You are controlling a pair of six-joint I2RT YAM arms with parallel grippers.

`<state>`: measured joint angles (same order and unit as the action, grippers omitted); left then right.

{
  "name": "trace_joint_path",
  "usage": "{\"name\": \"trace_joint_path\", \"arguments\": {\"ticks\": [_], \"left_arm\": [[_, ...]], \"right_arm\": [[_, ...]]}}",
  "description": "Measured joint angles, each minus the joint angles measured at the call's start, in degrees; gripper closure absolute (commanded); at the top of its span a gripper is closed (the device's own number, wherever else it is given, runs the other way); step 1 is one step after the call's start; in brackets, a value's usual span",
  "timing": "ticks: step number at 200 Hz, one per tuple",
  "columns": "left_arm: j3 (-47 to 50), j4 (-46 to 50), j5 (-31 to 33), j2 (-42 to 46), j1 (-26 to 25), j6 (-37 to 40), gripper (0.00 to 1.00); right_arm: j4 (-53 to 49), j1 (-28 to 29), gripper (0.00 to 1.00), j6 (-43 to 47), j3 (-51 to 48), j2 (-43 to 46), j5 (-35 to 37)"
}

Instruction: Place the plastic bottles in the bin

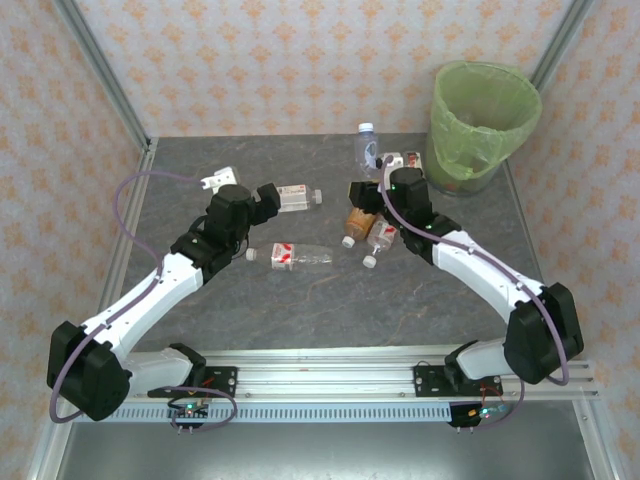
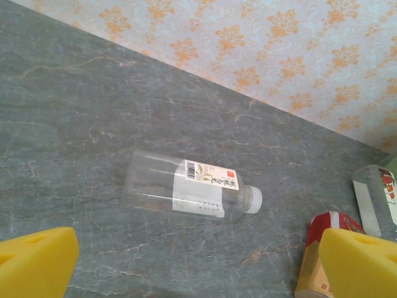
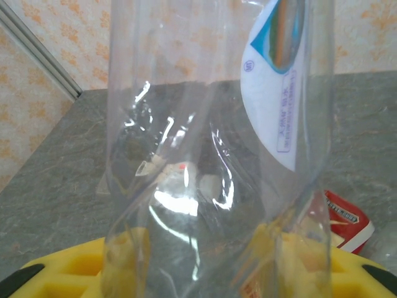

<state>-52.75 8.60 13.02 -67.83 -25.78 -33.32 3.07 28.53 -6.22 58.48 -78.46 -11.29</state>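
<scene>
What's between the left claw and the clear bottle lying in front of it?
Nothing but bare table, seen in the left wrist view: it separates the open left gripper from the bottle.

**Bottles lying about, bin at back right**

A round bin [image 1: 452, 150] lined with a light-green bag stands upright at the back right. A crushed clear bottle [image 3: 205, 155] with a blue-and-white label stands upright, pinched in the right gripper [image 3: 198, 267]. The farther bottle [image 1: 297, 197] and the nearer bottle [image 1: 292, 256], both clear with red-and-white labels, lie on their sides well left of the bin.
</scene>
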Motion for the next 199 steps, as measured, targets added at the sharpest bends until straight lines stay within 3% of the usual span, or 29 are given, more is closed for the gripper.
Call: {"name": "trace_joint_path", "arguments": {"ticks": [102, 199], "left_arm": [[0.70, 2.40, 1.77, 3.32, 0.00, -0.24, 0.00], [0.87, 2.82, 3.37, 3.74, 0.00, -1.29, 0.00]], "right_arm": [[-7.54, -7.67, 0.55, 8.02, 10.21, 0.22, 1.05], [-11.74, -20.70, 0.55, 9.14, 22.91, -2.25, -2.05]]}}
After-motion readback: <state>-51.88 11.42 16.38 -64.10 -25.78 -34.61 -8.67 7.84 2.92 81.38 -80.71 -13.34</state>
